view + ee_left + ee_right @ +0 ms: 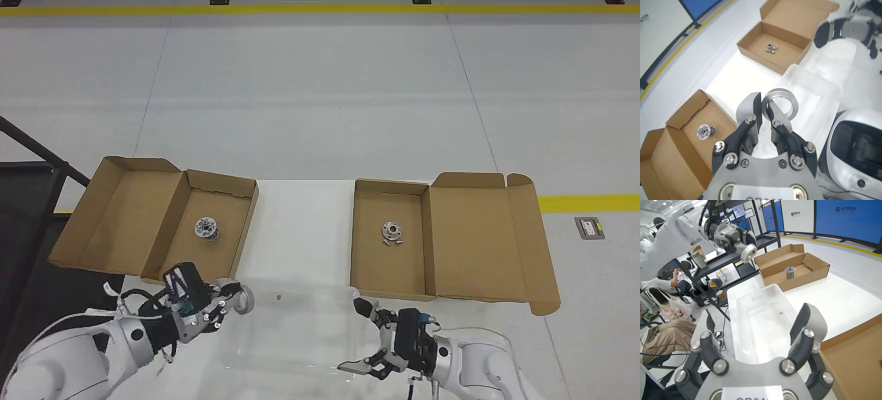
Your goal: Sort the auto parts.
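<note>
Evidently the left pincer point(763, 102) is clamped on a metal ring point(780, 92), one finger outside the ring's wall and the other passed through its hole, so the ring hangs in the air at the left end of a clear plastic tray point(751, 291). That tray lies on the white worktop point(300, 230) between the two arms, on the side nearest the robot. The right pincer point(757, 315) is at the tray's right end with its fingers spread wide and nothing between them. Two open cardboard boxes sit farther back on the worktop, well apart. The left box point(215, 258) holds a flanged metal part point(207, 228) standing on its floor. The right box point(385, 272) holds a smaller metal fitting point(392, 233). Both boxes have their lids folded outward, away from the middle of the worktop.
</note>
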You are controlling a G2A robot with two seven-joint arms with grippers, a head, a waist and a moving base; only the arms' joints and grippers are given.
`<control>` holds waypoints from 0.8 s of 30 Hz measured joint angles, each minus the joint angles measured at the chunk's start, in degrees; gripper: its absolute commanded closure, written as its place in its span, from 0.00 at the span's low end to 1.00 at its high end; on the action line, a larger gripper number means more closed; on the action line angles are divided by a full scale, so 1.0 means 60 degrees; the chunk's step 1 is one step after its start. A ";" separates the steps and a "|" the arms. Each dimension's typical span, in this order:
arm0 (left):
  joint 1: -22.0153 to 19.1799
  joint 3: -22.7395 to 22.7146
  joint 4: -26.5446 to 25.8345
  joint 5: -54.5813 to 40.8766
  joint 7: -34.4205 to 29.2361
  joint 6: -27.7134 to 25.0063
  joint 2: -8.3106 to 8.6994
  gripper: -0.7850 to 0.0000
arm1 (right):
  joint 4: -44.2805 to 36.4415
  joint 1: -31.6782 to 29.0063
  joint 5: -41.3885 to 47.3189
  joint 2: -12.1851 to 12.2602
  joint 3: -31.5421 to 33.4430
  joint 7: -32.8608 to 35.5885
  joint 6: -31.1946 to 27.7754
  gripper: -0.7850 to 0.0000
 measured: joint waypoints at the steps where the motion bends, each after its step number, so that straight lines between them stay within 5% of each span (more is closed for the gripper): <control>1: 0.0161 -0.0391 0.0071 -0.0409 0.0258 -0.0077 0.0011 1.00 | -0.0021 0.0011 0.0005 0.0006 -0.0021 0.0029 0.0021 0.00; 6: 0.0636 -0.1471 0.0359 -0.1432 0.0724 -0.0125 0.0046 1.00 | -0.0052 0.0071 0.0085 0.0033 -0.0067 0.0115 0.0040 0.00; 10: 0.0704 -0.1675 0.0240 -0.0431 0.0232 0.1077 0.0049 1.00 | -0.0031 0.0106 0.0113 0.0055 -0.0100 0.0105 0.0044 0.00; 19: -0.1303 0.0291 0.1996 0.2175 -0.1626 0.3553 0.0092 1.00 | -0.0059 0.0004 0.0015 0.0113 -0.0098 -0.0044 0.0098 0.00; 24: -0.1946 0.0924 0.2661 0.2327 -0.1982 0.3448 0.0086 1.00 | -0.0133 -0.0132 -0.0043 0.0144 -0.0050 -0.0138 0.0190 0.00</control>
